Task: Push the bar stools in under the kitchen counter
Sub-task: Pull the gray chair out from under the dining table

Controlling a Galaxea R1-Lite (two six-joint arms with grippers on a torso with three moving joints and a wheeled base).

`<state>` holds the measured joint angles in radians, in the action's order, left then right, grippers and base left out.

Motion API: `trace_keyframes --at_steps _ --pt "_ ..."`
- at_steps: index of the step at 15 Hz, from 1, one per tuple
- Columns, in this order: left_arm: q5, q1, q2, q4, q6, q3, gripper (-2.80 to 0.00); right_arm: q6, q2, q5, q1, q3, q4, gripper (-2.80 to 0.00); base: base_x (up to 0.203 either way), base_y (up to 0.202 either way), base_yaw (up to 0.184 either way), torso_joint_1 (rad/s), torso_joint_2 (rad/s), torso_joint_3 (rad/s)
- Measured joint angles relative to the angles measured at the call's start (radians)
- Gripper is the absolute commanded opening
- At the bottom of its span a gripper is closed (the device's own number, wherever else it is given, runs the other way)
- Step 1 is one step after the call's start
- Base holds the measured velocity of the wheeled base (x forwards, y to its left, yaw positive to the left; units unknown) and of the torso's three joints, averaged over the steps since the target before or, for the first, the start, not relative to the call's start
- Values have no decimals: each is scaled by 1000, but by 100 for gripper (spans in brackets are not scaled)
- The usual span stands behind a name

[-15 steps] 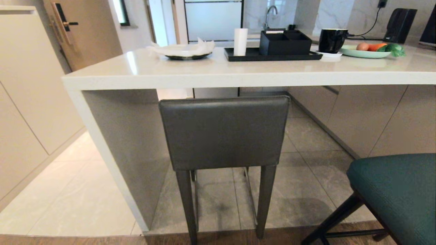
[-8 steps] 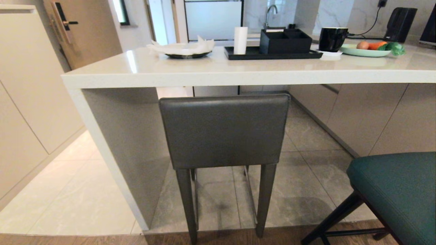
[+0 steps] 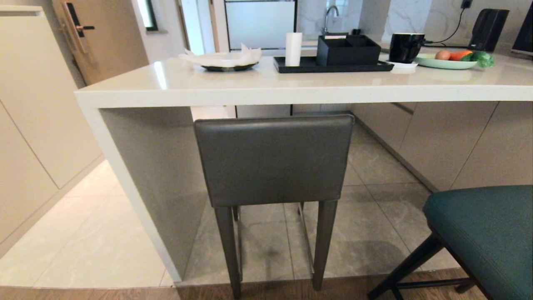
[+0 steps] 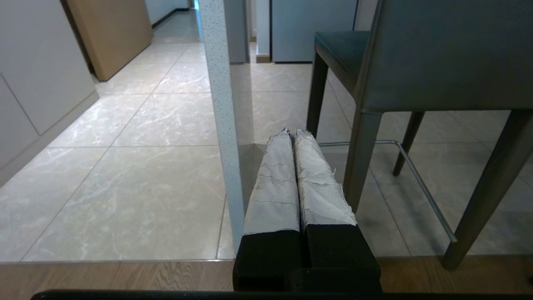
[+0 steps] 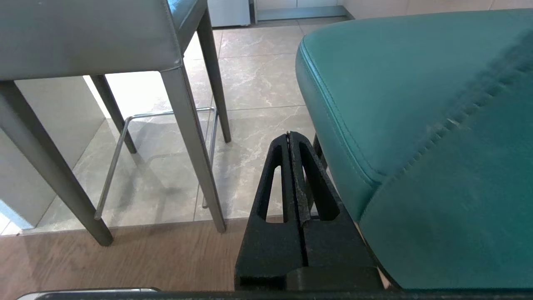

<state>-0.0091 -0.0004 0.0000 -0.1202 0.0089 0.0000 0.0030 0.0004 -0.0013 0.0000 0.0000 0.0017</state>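
Bright and evenly lit, with glare streaking the kitchen counter, soft shadows on floor tiles, slightly stretched edges.

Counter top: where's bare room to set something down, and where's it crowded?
Bare: the counter front strip along the near edge, and the left corner before the plate of tissue. Crowded: the back row, with black tray, organizer, white roll, mug and vegetable plate.
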Motion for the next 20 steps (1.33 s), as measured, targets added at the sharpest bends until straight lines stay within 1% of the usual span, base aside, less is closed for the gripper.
trace_keyframes --at_steps 2,6,14,15,20 --pt "0 0 0 0 0 0 -280 0 0 0 0 0 1 -280 1 48 1 0 3 1" --pt "0 0 0 0 0 0 -280 0 0 0 -1 0 0 -280 0 145 -2 3 4 4" --pt "0 1 0 0 0 0 -280 0 0 0 0 0 0 -280 0 0 0 0 0 0" --pt "0 0 0 1 0 0 -280 0 0 0 0 0 0 -280 84 0 -4 -2 -2 3" --pt "0 0 0 0 0 0 -280 0 0 0 0 0 0 -280 191 0 0 2 3 4"
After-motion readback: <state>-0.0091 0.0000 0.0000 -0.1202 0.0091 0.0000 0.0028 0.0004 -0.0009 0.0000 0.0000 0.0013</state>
